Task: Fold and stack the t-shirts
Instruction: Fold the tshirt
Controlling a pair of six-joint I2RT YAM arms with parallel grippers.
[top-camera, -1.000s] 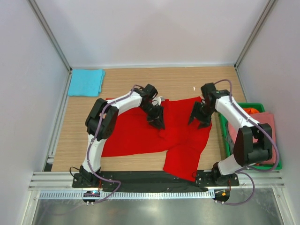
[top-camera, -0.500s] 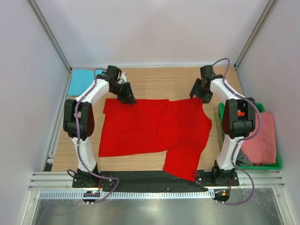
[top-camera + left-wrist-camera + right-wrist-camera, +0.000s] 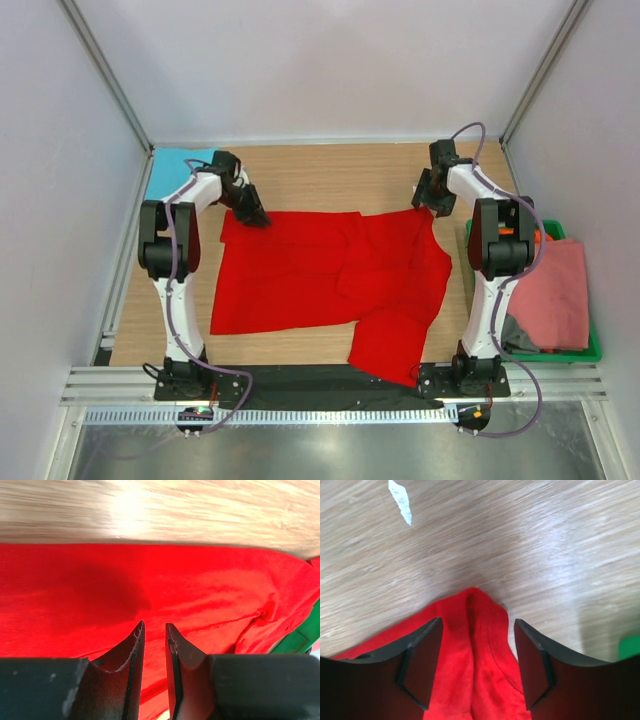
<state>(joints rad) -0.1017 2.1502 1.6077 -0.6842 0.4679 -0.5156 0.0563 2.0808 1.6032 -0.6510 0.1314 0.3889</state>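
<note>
1. Looking down from the top external view, you have the red t-shirt (image 3: 320, 270) spread across the middle of the surface (image 3: 340, 170). It lies mostly flat, with one flap doubled over at lower right of the frame. Both arms reach to its far edge, the left fingers (image 3: 253, 213) at the upper left corner and the right fingers (image 3: 424, 200) at the upper right corner. I read that as a paired reach for two corners, set up so the far edge can be brought over for a fold. A turquoise tee (image 3: 172, 172) lies at upper left of the frame, probably the stack's base. The green crate (image 3: 575, 353) at the right holds a salmon pink tee (image 3: 555, 300).

2. Turning to the left wrist view, the left fingers (image 3: 131, 655) stand nearly together with only a thin slit between them. Red cloth (image 3: 75, 595) fills the frame beyond them. It is smooth and shadowed at the centre and creased toward the right, with wood across the top. You cannot tell whether fabric is pinched.

3. Moving to the right wrist view, the right fingers (image 3: 422, 655) are well apart and clamp nothing. They straddle a bunched, ridged corner of the red shirt (image 3: 480, 645) that pokes up between them, placed for a pinch. A white scrap (image 3: 400, 500) lies on the wood at upper left of the frame.
</note>
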